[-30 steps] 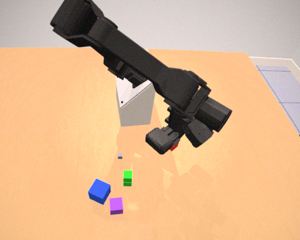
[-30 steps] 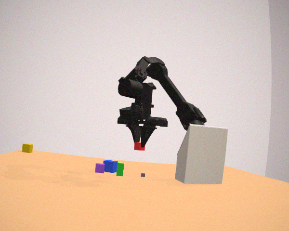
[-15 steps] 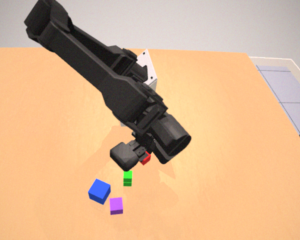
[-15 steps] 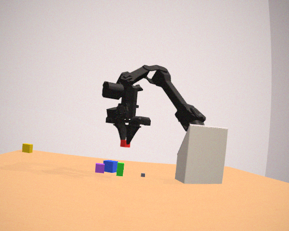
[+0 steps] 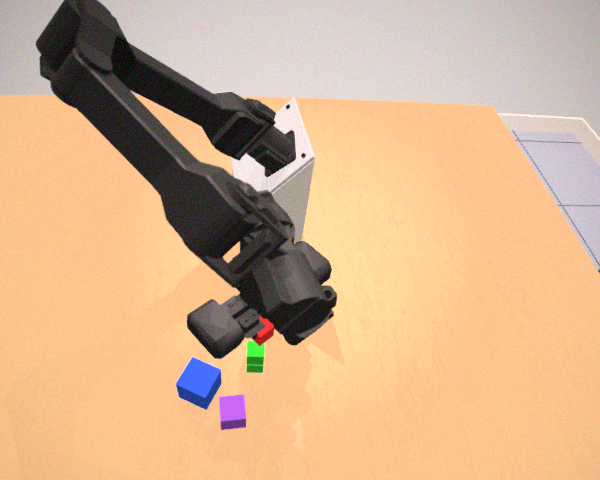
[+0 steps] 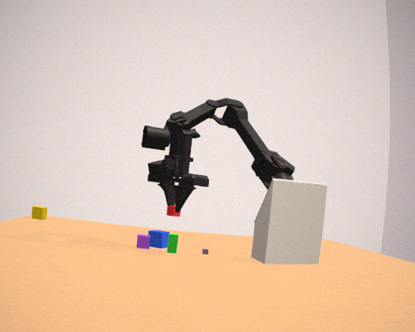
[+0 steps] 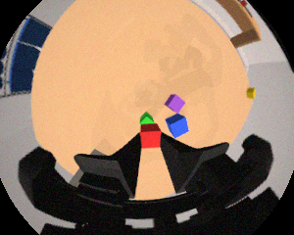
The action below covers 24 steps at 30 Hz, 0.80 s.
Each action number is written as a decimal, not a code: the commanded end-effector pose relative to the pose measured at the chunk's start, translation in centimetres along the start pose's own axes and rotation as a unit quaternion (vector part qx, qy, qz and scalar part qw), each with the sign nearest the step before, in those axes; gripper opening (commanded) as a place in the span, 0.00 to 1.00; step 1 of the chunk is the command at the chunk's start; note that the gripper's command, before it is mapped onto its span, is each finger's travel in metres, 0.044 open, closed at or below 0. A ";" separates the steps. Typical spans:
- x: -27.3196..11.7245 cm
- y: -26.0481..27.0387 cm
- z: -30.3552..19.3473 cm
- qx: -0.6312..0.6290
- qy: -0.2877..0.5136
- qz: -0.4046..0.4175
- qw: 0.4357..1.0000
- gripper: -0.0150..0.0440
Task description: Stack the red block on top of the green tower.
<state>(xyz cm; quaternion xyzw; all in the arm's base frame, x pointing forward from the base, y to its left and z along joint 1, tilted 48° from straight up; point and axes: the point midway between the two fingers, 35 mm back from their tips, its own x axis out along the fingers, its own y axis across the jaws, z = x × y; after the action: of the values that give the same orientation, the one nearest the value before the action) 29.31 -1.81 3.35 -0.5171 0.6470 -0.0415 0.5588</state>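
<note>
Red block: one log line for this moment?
pincer: shut on red block | position: in air above green tower | tower: upright | contact: none | placed: not yet

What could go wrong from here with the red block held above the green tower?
1. The gripper is shut on the red block well above the green tower; released from there, it could bounce off or topple the narrow tower.
2. The blue block and purple block sit near the tower, so the fingers might nudge them on the way down.
</note>
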 end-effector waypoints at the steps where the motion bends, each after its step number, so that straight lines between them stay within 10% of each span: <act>1: 1.9 0.1 -0.4 -0.004 0.006 0.000 1.000 0.25; 24: 4.9 0.0 -0.6 -0.004 0.007 -0.001 1.000 0.25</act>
<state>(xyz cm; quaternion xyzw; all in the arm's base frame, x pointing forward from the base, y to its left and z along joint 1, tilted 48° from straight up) 29.85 -5.39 0.56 -0.5170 0.6468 -0.0447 0.5589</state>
